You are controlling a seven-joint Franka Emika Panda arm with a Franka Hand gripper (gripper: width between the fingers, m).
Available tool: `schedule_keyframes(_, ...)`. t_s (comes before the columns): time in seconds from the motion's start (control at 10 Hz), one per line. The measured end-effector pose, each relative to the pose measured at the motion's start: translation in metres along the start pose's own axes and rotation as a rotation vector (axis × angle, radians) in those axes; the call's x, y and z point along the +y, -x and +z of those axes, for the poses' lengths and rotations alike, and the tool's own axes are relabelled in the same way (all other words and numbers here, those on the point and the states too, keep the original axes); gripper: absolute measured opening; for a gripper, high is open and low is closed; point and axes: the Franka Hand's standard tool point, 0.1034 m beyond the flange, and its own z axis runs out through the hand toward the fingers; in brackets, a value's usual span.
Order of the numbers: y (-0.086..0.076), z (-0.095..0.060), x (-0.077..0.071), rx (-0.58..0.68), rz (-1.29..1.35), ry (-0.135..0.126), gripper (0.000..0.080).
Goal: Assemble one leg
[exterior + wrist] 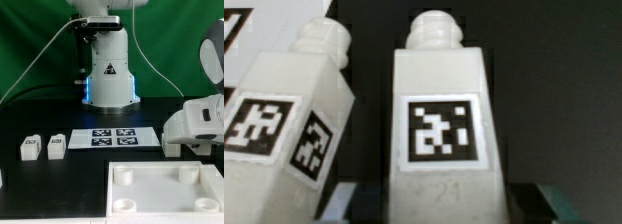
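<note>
In the wrist view a white leg [441, 120] with a black-and-white tag and a knob at its far end lies between my gripper [452, 205] fingers. The fingers [345, 200] stand on either side of it, and the gripper is closed on it. A second tagged leg [287, 120] lies right beside it. In the exterior view my gripper [190, 148] is low over the table at the right, and its white hand hides those legs. Two more small white legs [29, 148] [56, 146] stand at the exterior view's left.
The wide white board with round corner sockets [150, 195] lies in front. The marker board [110, 136] lies flat mid-table. The robot base [108, 80] stands behind it. Part of another tagged white piece [233, 30] shows at the wrist view's edge.
</note>
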Motion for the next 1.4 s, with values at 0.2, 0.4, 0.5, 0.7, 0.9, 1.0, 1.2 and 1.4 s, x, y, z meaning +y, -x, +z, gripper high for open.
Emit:
schedule_keyframes(0.2,0.000,0.000,0.000,0.000,0.000,0.000,0.0290)
schedule_keyframes(0.4,-0.002,-0.005,0.003,0.013,-0.010,0.002,0.0290)
schedule_keyframes(0.5,-0.001,-0.027,0.010,0.070,-0.011,-0.001,0.0291)
schedule_keyframes(0.7,0.014,-0.077,0.027,0.153,-0.050,-0.018,0.0291)
schedule_keyframes(0.9,0.030,-0.130,0.052,0.449,-0.051,-0.069,0.0291)
schedule_keyframes(1.0,0.037,-0.152,0.066,0.568,-0.051,-0.085,0.0291)
schedule_keyframes(1.2,0.039,-0.172,0.073,0.830,-0.034,-0.112,0.0291)
schedule_keyframes(1.4,0.037,-0.173,0.071,1.026,-0.038,-0.131,0.0291)
